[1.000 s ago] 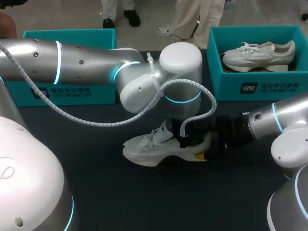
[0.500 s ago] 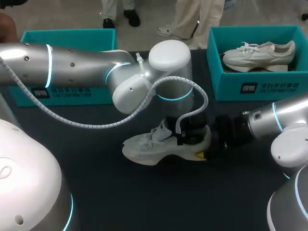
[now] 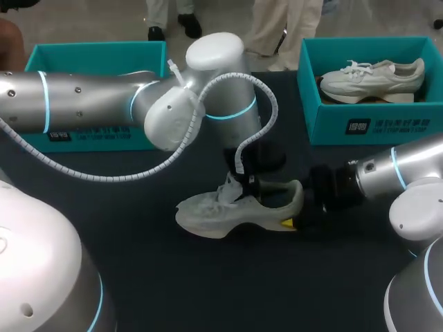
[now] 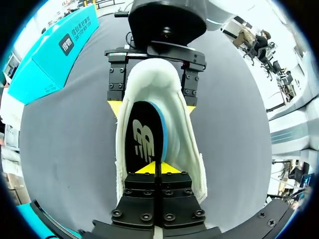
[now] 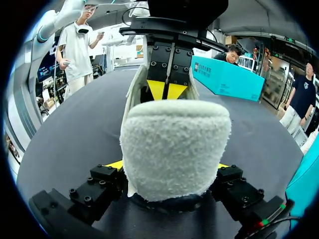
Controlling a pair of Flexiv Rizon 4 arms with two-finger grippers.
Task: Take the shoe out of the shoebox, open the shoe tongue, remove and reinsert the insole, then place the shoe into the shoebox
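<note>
Leftward and back swings the left arm [image 3: 97, 107]; the left claw [image 4: 155, 168], tips pressed together, sits over the insole [image 4: 142, 139] inside the shoe [image 3: 221, 213], whose heel the right claw [image 5: 169, 167] clamps on the worktop [image 3: 208, 290].

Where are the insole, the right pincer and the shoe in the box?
insole [image 4: 142, 144]: left wrist view, on its black printed middle.
right pincer [image 4: 152, 106]: left wrist view, midway between its two yellow fingertips.
boxed shoe [image 3: 370, 76]: head view, on its white side panel.
</note>
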